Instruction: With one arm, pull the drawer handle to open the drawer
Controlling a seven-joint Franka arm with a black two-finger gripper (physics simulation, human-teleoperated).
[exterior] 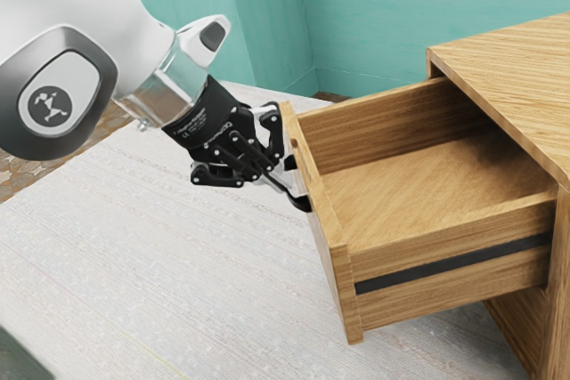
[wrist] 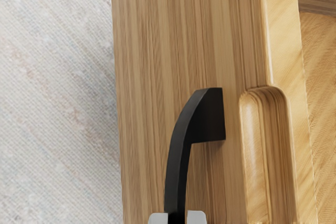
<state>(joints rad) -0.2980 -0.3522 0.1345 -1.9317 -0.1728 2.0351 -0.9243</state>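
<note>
1. While the drawer (exterior: 419, 253) stands well out of its cabinet (exterior: 508, 60), with its bare wooden inside open to view, the arm (exterior: 62, 60) comes in from about ten o'clock in the exterior view and meets the drawer's front panel.
2. The handle (exterior: 301, 199) is a slim black bar on the outer face of that panel, at roughly nine o'clock from the drawer's open box. The cabinet body lies off at three o'clock, and the whole piece sits on the pale rug (exterior: 134, 264).
3. The fingers (exterior: 270, 165) are closed on the handle from two sides. In the wrist view the two pale pads (wrist: 197, 216) sit just either side of the dark bar (wrist: 191, 150), with nothing but the bar's own thickness between them.
4. To my eye the drawer is a stiff, fairly solid thing: thick wood that will not flex, riding on a dark runner (exterior: 454, 264) along its side. It should slide rather than lift, so the pull wants to follow the runner's line, out toward nine o'clock. A sideways tug would likely make it bind.
5. The handle looks hard and smooth, and it curves in to the panel at its end, so a pinch there could slip. The straight run of the bar, where the fingers are, seems the safer hold.
6. Judging by how much of the box is showing, I'd say little travel is left.
</note>
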